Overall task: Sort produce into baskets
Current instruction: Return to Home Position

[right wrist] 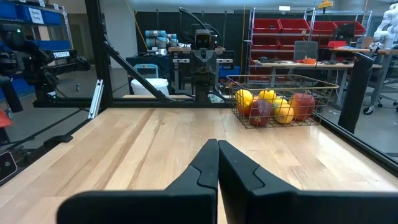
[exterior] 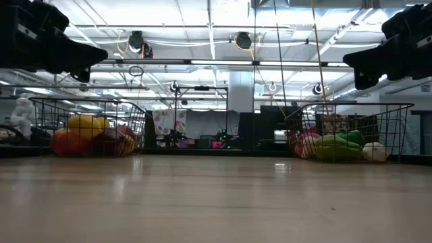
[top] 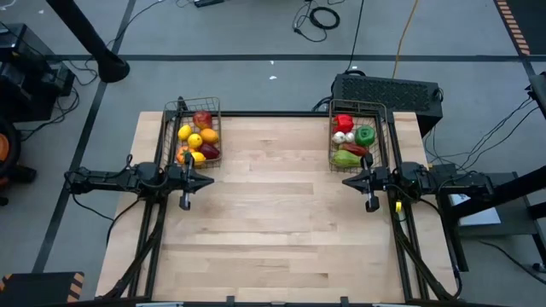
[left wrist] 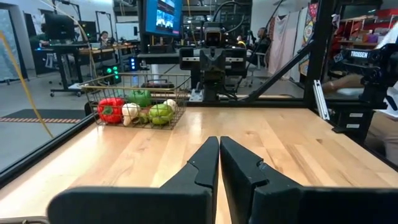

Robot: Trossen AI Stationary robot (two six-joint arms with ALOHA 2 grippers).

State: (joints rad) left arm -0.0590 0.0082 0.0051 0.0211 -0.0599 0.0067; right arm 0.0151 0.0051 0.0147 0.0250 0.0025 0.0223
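Observation:
Two wire baskets stand at the table's far edge. The left basket (top: 196,136) (right wrist: 283,102) holds yellow lemons, an orange and red apples (exterior: 84,135). The right basket (top: 358,136) (left wrist: 140,102) holds a red pepper, green peppers, white garlic and a dark red chili (exterior: 337,145). My left gripper (top: 211,181) (left wrist: 219,142) hangs shut above the table's left side, pointing level toward the right, just in front of the left basket. My right gripper (top: 345,181) (right wrist: 217,144) hangs shut at the right side, pointing level toward the left, in front of the right basket. Neither holds anything.
Bare wooden tabletop (top: 273,222) stretches between the two arms and toward the near edge. A black metal frame (top: 281,113) runs along the table's far and side edges. A black box (top: 388,89) sits behind the right basket.

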